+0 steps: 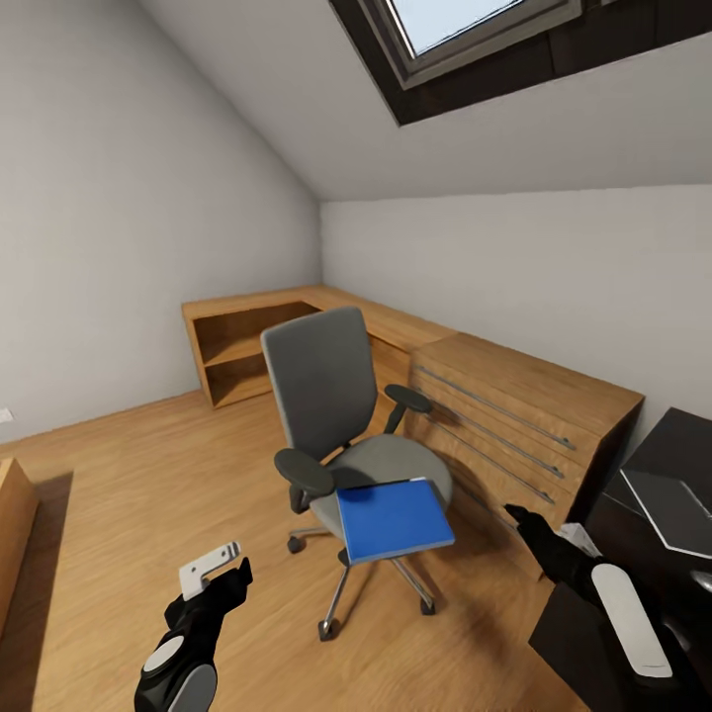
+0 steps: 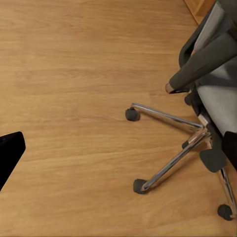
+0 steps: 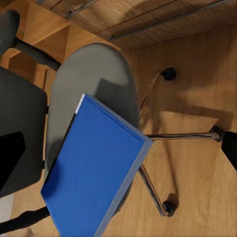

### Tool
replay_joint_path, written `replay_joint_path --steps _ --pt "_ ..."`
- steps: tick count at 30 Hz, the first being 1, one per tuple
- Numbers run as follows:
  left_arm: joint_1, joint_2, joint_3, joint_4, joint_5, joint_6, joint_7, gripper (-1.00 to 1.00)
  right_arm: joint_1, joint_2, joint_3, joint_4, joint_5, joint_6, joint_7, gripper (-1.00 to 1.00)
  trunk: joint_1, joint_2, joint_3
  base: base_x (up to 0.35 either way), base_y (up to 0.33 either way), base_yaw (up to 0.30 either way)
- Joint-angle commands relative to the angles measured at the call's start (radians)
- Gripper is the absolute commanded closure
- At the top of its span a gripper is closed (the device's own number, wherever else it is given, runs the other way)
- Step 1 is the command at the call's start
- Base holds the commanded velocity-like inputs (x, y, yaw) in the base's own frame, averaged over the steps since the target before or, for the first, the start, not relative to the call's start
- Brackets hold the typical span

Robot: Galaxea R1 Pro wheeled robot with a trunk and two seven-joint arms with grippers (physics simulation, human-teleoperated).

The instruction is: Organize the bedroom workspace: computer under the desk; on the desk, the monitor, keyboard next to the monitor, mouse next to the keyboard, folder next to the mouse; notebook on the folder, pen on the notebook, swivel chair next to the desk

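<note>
Nearest the head camera, the left gripper (image 1: 220, 571) hangs low over the wood floor (image 1: 148, 494), its dark fingers pointing forward toward the swivel chair (image 1: 331, 396); whether its fingers stand apart or together cannot be told. On the other side the right gripper (image 1: 529, 529) reaches forward near the chair's seat, and its state cannot be told either. Neither holds anything.

The swivel chair stands in the middle of the floor, well apart from the black desk (image 1: 682, 455), whose corner shows at the right edge of the head view. The blue folder (image 1: 394, 518) lies flat on the front of the grey seat, overhanging its front edge. In the right wrist view the folder (image 3: 94, 173) covers much of the seat, with the chrome legs and casters below it. The left wrist view shows the chair's chrome base (image 2: 173, 148) on the floor.

Behind the chair a light-wood drawer chest (image 1: 514, 415) with bar handles meets a light-wood shelf unit (image 1: 247, 346) along the walls. A skylight (image 1: 465, 30) sits in the sloped ceiling.
</note>
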Motion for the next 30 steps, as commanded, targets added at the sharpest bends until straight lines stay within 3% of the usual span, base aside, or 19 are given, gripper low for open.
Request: replay_joint_path --steps 1,2,4,11,24,30 --pt "-0.001 0.001 -0.002 -0.002 0.004 0.004 0.008 -1.0 -0.001 0.0 -0.001 -0.001 -0.013 0.003 -0.004 -1.0 0.004 -0.008 -0.004 0.0 0.0 -0.017" --pt "-0.001 0.001 -0.002 -0.002 0.004 0.004 0.007 -1.0 -0.001 -0.003 -0.001 0.02 -0.04 0.016 0.048 -1.0 0.008 -0.015 -0.007 0.0 0.0 -0.004" --pt "-0.001 0.001 -0.001 -0.002 0.004 0.004 0.007 -1.0 -0.001 -0.008 -0.001 0.051 -0.053 0.038 0.095 -1.0 0.015 -0.029 -0.014 0.0 0.0 -0.003" --pt "-0.001 0.001 -0.001 -0.003 0.004 0.004 0.007 -1.0 -0.001 -0.014 -0.001 0.109 -0.066 0.072 0.228 -1.0 0.042 -0.078 -0.036 0.0 0.0 -0.001" --pt "-0.001 0.001 0.014 -0.003 0.004 0.004 0.007 -1.0 -0.001 -0.013 0.004 0.124 -0.068 0.077 0.247 -1.0 0.092 -0.169 -0.076 0.0 0.0 0.0" --pt "-0.001 0.001 0.02 -0.004 0.004 0.004 0.006 -1.0 -0.005 -0.032 0.001 0.18 -0.071 0.078 0.276 -1.0 0.115 -0.211 -0.095 0.0 0.0 0.0"
